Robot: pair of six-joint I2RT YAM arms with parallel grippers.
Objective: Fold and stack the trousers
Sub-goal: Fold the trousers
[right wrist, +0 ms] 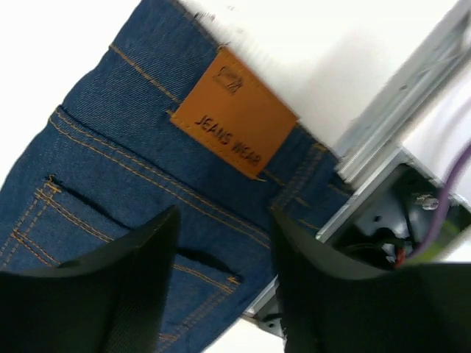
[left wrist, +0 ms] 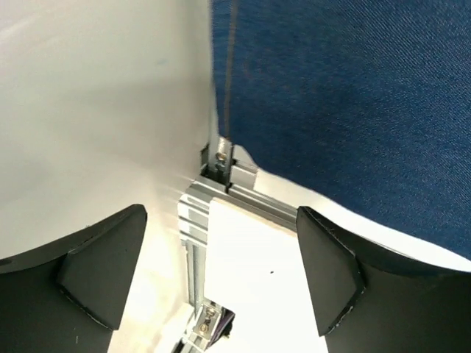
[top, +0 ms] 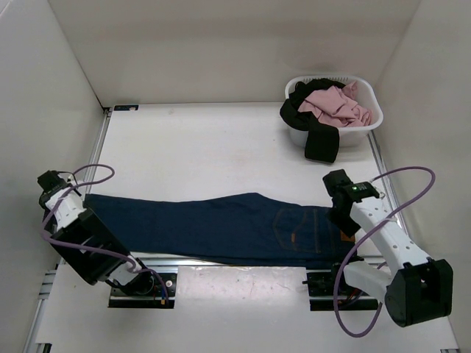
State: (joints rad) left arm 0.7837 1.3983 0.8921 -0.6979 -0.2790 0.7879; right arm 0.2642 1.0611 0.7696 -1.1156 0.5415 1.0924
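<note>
1. Black fingers [right wrist: 140, 279] of the right tool [right wrist: 224, 243] filled the bottom of the right wrist view. They stood apart with nothing held, hovering over the back pocket [right wrist: 110, 220] just below the tan patch [right wrist: 234, 110]. The tips weren't touching the denim.
2. Left tool [left wrist: 221, 220] was wide open and empty too, above the metal rail [left wrist: 221, 195] at the table corner. The denim edge lay just beside its right finger, not between the fingers.
3. Trousers [top: 221, 228] lay flat in a long strip along the near edge of the table [top: 221, 147], with the waist at the right arm and the leg ends at the left arm. The near side hung slightly over the rail.
4. Handling, as a judgement: the denim was soft but thick, fairly heavy for cloth, and not fragile or slippery. It should hold a crease, but would sag and drag if lifted from one point.
5. Best holds were probably the waistband by the patch for the right tool and the hem end for the left. Each should pinch all layers at the edge.
6. Basket [top: 372, 125] with the black and pink clothes sat well apart at the far right.
</note>
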